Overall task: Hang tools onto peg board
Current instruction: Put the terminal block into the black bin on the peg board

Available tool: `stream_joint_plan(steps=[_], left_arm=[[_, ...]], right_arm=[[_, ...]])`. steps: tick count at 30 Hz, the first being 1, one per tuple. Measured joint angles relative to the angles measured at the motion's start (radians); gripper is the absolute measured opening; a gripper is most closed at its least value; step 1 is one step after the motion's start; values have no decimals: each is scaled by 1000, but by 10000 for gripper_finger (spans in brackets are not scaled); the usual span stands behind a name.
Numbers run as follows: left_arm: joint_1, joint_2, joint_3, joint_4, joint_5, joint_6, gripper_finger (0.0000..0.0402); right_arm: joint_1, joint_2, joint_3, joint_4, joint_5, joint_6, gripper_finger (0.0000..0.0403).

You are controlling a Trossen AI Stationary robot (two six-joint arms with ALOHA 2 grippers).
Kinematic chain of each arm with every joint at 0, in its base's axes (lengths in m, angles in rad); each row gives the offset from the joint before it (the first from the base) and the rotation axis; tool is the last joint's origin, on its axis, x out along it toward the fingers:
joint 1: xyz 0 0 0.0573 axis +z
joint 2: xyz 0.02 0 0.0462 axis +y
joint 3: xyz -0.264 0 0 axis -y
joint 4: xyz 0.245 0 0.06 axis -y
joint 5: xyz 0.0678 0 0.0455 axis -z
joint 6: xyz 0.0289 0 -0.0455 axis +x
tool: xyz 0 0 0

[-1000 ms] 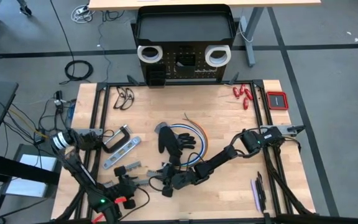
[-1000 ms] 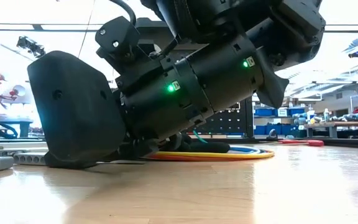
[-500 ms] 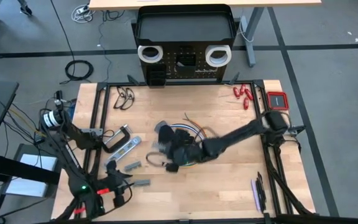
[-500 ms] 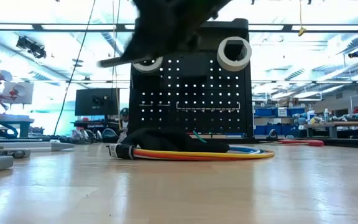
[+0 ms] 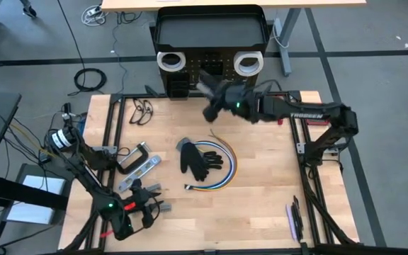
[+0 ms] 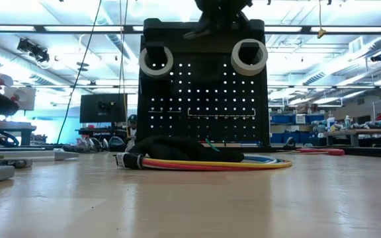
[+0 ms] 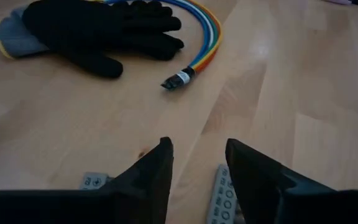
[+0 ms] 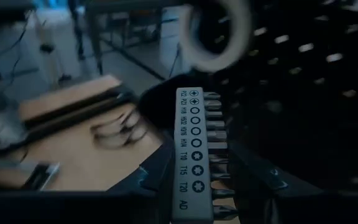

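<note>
Near the top centre of the high view, the right gripper (image 5: 214, 95) pinches a grey plastic screwdriver-bit holder (image 8: 191, 155) just before the black perforated metal peg board (image 6: 204, 99), between two white tape rolls (image 5: 170, 61). At lower left, the left gripper (image 7: 197, 162) hovers, fingers spread, empty, above grey plastic screwdriver-bit holders.
</note>
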Motion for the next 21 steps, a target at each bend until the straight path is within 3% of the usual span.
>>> stream_joint_plan(steps=[6,12,16,21], left_arm=[[21,0,-11,-4,4,0,158],[25,0,-11,-2,8,0,158],[27,0,-11,0,31,0,158],[27,0,-11,7,35,0,158]], right_arm=[[-114,-15,1,71,-94,1,130],[-202,-13,0,71,-106,5,142],[-243,-13,0,68,-190,6,156],[-272,-13,0,71,-182,41,167]])
